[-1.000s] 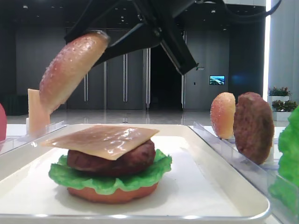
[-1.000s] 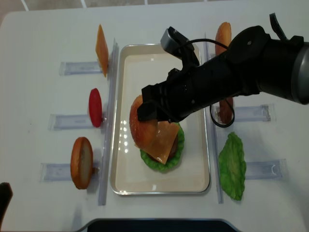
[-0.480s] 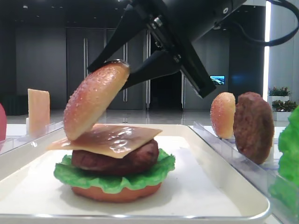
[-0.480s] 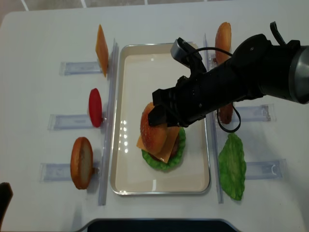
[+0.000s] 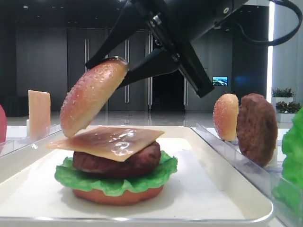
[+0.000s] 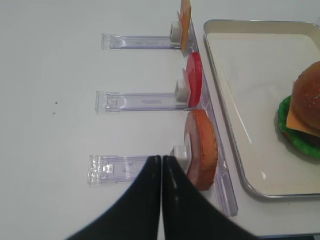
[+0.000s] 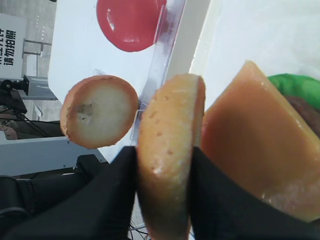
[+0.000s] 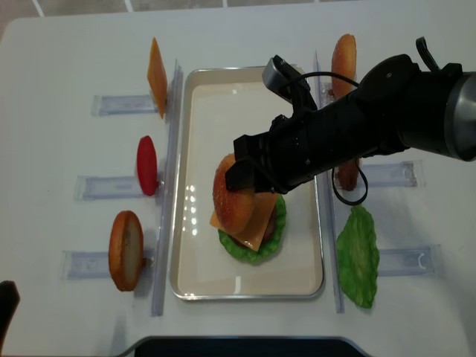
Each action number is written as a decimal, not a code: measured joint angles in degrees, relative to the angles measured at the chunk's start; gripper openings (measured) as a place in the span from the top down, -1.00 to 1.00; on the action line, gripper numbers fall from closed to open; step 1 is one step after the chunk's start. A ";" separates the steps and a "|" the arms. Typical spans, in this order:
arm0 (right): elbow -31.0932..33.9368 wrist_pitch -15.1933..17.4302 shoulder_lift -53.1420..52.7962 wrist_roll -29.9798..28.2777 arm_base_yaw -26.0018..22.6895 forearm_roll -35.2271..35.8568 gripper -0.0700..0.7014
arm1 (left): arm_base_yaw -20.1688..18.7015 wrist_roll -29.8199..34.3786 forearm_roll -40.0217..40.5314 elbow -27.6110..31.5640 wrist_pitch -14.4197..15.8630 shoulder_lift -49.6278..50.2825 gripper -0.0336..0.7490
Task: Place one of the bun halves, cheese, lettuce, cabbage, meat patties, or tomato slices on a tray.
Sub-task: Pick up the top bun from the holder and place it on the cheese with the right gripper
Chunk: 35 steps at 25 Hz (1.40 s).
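Sesame-seeded top bun (image 5: 93, 97), domed and glossy golden-brown, hangs tilted just above the left edge of the cheese slice (image 5: 110, 141), pinched edgewise in the right gripper (image 7: 165, 200). Beneath it on the white tray (image 8: 195, 279) the stack looks nearly finished: flat bottom bun (image 5: 116, 196), ruffled green lettuce (image 5: 113, 178), grainy dark patty (image 5: 118, 160) and shiny square cheese are already down, so only lowering, levelling and letting go appears left. Off to the side, the left gripper (image 6: 161, 165) is clamped shut on nothing.
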 joint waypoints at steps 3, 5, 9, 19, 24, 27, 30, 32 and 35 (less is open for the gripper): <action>0.00 0.00 0.00 0.15 0.00 -0.26 0.17 | 0.00 0.00 0.00 0.00 0.00 0.00 0.92; 0.00 0.00 0.00 0.57 0.00 -0.59 0.17 | 0.00 0.00 0.00 0.00 0.00 0.00 0.92; 0.00 0.00 0.00 1.20 0.00 -1.03 0.17 | 0.00 0.00 0.00 0.00 0.00 0.00 0.92; 0.00 0.05 0.00 1.31 0.00 -1.50 0.17 | 0.00 0.00 0.00 0.00 0.00 0.00 0.92; 0.00 0.05 0.00 1.47 0.00 -2.28 0.14 | 0.00 0.00 0.00 0.00 0.00 0.00 0.92; 0.00 -0.04 0.00 1.53 0.00 -2.42 0.13 | 0.00 0.00 0.00 0.00 0.00 0.00 0.92; 0.00 -0.06 0.00 1.55 0.00 -2.48 0.08 | 0.00 0.00 0.00 0.00 0.00 0.00 0.92; 0.00 -0.11 0.00 1.55 0.00 -2.53 0.02 | 0.00 0.00 0.00 0.00 0.00 0.00 0.92; 0.00 -0.18 0.00 1.55 0.00 -2.53 -0.06 | 0.00 0.00 0.00 0.00 0.00 0.00 0.92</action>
